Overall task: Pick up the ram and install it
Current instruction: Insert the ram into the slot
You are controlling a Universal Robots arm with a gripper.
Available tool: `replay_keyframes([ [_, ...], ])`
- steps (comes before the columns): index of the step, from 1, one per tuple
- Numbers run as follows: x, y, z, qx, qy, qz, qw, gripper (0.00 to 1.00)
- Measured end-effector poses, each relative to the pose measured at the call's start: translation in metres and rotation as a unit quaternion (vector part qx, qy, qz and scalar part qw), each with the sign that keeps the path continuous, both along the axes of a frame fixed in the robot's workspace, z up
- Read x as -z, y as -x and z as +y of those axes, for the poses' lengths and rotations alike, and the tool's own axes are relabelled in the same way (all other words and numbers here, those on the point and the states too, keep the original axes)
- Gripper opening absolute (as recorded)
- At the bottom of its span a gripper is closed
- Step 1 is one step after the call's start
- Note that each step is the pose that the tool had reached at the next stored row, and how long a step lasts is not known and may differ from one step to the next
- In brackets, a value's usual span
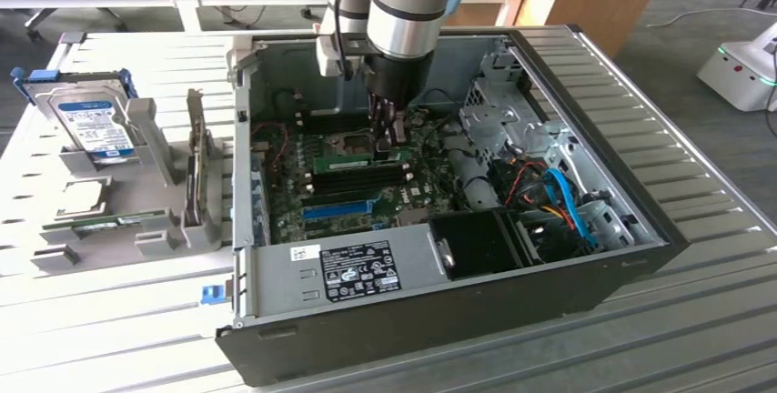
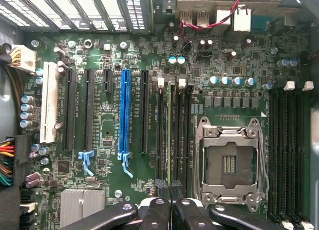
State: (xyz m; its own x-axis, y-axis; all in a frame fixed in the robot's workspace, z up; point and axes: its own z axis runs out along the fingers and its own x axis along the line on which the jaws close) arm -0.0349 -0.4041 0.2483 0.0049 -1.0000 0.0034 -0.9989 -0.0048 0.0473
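Note:
The ram (image 2: 169, 125) is seen edge-on as a thin green strip standing in a black memory slot beside the empty processor socket (image 2: 229, 160). My gripper (image 2: 170, 189) is shut on its near end, with both dark fingertips pressed together over the strip. From the exterior view, the gripper (image 1: 386, 143) reaches straight down into the open computer case, and the ram (image 1: 346, 162) lies along the slots on the motherboard. A second green ram stick (image 1: 116, 222) rests on the grey rack at the exterior view's left.
The black computer case (image 1: 401, 320) lies open on a slatted white table. A silver hard drive (image 1: 97, 125) with a blue label stands on the rack. A long blue slot (image 2: 123, 110) and black slots flank the ram. Cables (image 1: 559, 197) crowd the case's right side.

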Motion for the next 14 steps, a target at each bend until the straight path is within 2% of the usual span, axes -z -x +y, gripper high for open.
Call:
replay_keyframes([
  [6, 0.0043, 0.0, 0.0, 0.0, 0.0, -0.001, 1.0, 0.12],
  [14, 0.0051, 0.0001, -0.0005, 0.0, -0.0001, -0.0013, 1.0, 0.12],
])
